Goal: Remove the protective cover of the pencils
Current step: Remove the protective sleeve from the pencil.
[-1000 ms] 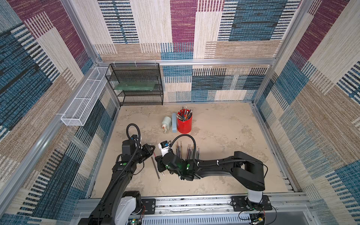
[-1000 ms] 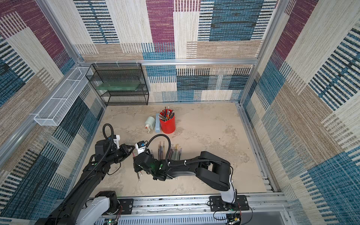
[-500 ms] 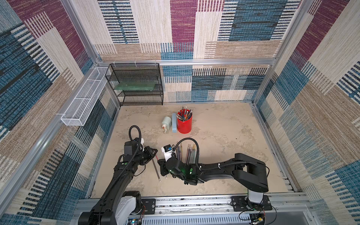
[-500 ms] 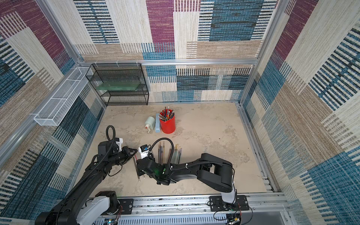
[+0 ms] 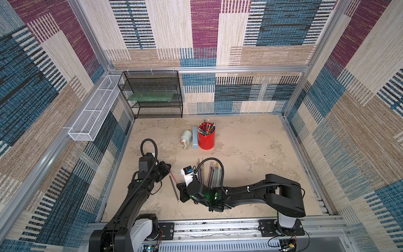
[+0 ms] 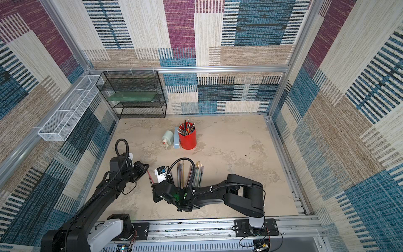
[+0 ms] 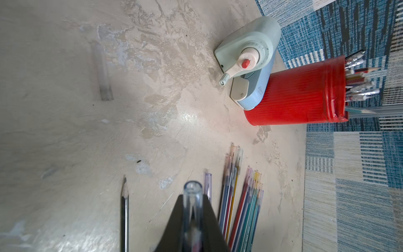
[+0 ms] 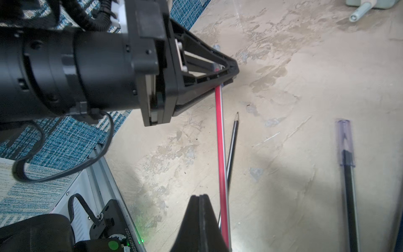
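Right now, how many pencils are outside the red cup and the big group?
3: a red pencil with its capped end in the left gripper; a bare dark pencil beside it; a capped dark pencil near the group. The right arm may hide others.

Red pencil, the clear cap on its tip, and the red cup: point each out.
red pencil (image 8: 220, 135), right wrist view, middle of the shaft.
clear cap (image 7: 192, 194), left wrist view, near its rounded end.
red cup (image 5: 206, 141), a top view, outer wall.

You see a ribbed red cup (image 5: 206, 140), a pale mint sharpener (image 5: 186, 136) beside it, a red-and-white striped pencil (image 8: 220, 135), a black pencil (image 8: 233, 144) and a mottled beige tabletop (image 5: 250, 152).
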Available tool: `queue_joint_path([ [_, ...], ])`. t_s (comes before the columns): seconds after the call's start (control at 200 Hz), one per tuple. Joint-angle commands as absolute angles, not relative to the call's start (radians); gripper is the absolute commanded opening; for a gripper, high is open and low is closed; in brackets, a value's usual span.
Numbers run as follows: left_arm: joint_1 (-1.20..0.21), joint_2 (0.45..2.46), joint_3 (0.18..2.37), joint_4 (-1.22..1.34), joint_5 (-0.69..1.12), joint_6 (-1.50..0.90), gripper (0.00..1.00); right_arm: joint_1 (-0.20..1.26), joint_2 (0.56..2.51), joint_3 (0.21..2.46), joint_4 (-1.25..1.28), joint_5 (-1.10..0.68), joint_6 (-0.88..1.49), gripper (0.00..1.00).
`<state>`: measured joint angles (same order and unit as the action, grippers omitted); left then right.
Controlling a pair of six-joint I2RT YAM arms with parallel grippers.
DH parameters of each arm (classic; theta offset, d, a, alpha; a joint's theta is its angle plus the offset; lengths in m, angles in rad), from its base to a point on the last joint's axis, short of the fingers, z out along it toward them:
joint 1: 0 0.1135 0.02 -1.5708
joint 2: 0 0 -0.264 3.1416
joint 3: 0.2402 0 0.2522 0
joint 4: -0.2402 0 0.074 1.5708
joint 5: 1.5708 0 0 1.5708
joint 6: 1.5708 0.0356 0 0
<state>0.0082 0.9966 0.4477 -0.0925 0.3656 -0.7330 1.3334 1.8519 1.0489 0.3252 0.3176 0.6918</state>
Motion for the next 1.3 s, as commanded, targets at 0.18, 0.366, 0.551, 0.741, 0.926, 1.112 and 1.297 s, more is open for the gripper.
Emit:
queue_joint_path([
  [0.18,0.008,0.956,0.469,-0.097,0.402,-0.713,0.00,1.286,1.875,1.119,0.244,0.304,0.688,0.57],
  [0.366,0.008,0.921,0.465,-0.114,0.409,-0.718,0.00,1.279,1.924,1.185,0.206,0.260,0.661,0.58],
  [0.551,0.007,0.901,0.466,-0.128,0.419,-0.717,0.00,1.267,1.963,1.219,0.200,0.223,0.664,0.36],
  [0.741,0.008,0.876,0.444,-0.119,0.382,-0.741,0.00,1.268,1.953,1.196,0.218,0.215,0.676,0.03],
  [0.926,0.009,0.882,0.428,-0.110,0.347,-0.763,0.00,1.302,1.946,1.148,0.269,0.217,0.678,0.00],
  [1.112,0.011,0.889,0.420,-0.100,0.335,-0.767,0.00,1.342,1.918,1.079,0.335,0.241,0.667,0.00],
  [1.297,0.011,0.911,0.431,-0.102,0.317,-0.745,0.00,1.352,1.886,1.021,0.366,0.259,0.683,0.00],
])
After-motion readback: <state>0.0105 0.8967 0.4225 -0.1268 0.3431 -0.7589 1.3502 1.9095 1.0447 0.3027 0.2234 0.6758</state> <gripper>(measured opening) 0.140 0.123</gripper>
